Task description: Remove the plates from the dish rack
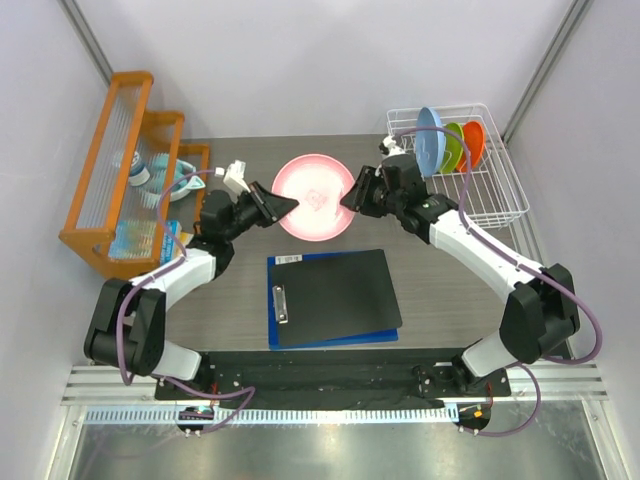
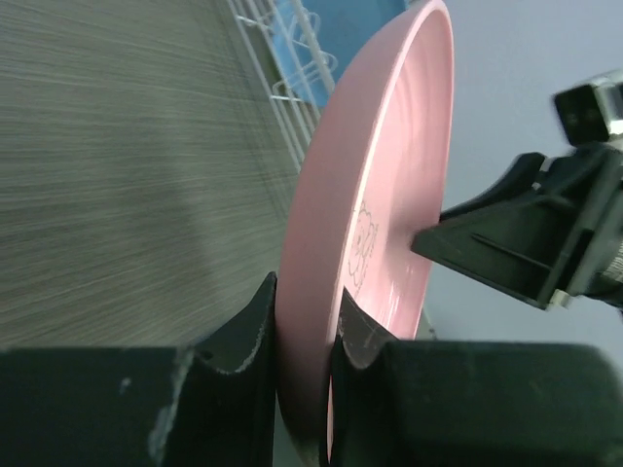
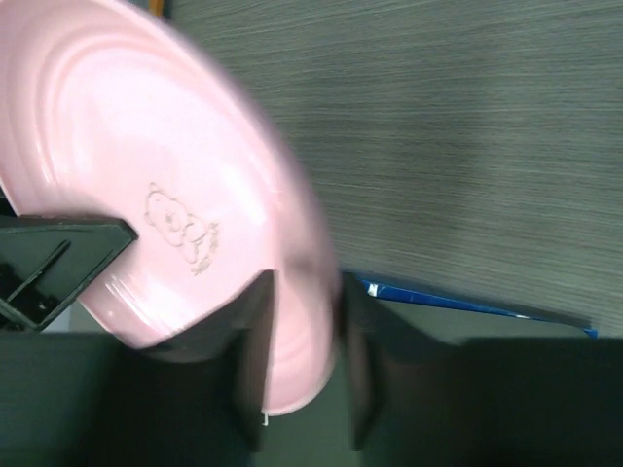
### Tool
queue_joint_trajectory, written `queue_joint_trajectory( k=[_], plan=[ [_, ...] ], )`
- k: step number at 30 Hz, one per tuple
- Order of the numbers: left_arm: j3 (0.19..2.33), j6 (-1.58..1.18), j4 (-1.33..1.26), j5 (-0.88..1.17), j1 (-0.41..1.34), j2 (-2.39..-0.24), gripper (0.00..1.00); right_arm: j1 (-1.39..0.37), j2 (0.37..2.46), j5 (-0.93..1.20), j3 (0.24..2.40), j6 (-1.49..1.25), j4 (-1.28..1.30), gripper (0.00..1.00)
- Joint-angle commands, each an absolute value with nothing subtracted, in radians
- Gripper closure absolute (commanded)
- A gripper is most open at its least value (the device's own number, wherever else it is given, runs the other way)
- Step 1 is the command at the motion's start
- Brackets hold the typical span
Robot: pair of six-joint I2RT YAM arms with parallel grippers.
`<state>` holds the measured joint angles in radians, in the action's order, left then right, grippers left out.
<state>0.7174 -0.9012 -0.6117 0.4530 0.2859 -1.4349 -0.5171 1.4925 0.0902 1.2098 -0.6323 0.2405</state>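
Four plates: one pink plate [image 1: 315,195] is out of the rack [image 1: 492,203]; three stand in it.
Pink plate: face up and about level over the far middle of the table [image 1: 232,292], between the two arms. A small cartoon bear mark shows on its inner face. It is well apart from the rack.
Left gripper [image 2: 304,321]: reaches in from the left and is closed on the plate's left rim. One finger lies under the rim and the other on the inner face, and both touch the plastic.
Right gripper [image 3: 304,326]: reaches in from the right at the opposite rim, with its jaws straddling the edge, one finger on each side. The rim is blurred in the wrist view, so I cannot tell whether the fingers press on it or stand a little off.
Rack: white wire, at the far right corner of the table.
Blue plate [image 1: 430,140]: upright between the tines, at the left end of the row.
Green plate [image 1: 453,147]: upright, just right of the blue one and smaller.
Orange plate [image 1: 474,143]: upright, just right of the green one.
Clipboard [image 1: 335,295]: black, flat on the table nearer the arm bases than the pink plate. A blue edge shows under it.
Shelf [image 1: 120,170]: orange and stepped, at the far left, with a few small items on it too small to name.
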Motion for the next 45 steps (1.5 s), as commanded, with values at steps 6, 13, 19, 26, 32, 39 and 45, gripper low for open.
queue_joint_trajectory(
  k=[6, 13, 19, 26, 32, 39, 45],
  plan=[
    [0.848, -0.707, -0.309, 0.216, 0.278, -1.471, 1.00, -0.525, 1.450, -0.122, 1.279, -0.545, 0.267, 0.40],
    [1.026, -0.675, -0.265, 0.199, 0.246, -1.679, 1.00, -0.497, 1.417, -0.183, 1.266, -0.488, 0.304, 0.33],
    [1.179, -0.672, -0.248, 0.232, 0.184, -1.889, 1.00, -0.447, 1.431, -0.169, 1.255, -0.471, 0.304, 0.33],
    [1.236, -0.669, -0.221, 0.241, 0.143, -1.997, 1.00, -0.327, 1.454, -0.146, 1.258, -0.445, 0.304, 0.33],
    [1.262, -0.658, -0.141, 0.241, 0.132, -2.048, 0.73, -0.261, 1.512, -0.240, 1.319, -0.400, 0.322, 0.32],
    [1.243, -0.641, -0.109, 0.216, 0.132, -2.059, 0.46, -0.244, 1.647, -0.398, 1.474, -0.328, 0.353, 0.31],
    [1.238, -0.589, 0.055, 0.132, 0.130, -2.019, 0.43, -0.222, 1.787, -0.526, 1.632, -0.236, 0.356, 0.29]
  ],
)
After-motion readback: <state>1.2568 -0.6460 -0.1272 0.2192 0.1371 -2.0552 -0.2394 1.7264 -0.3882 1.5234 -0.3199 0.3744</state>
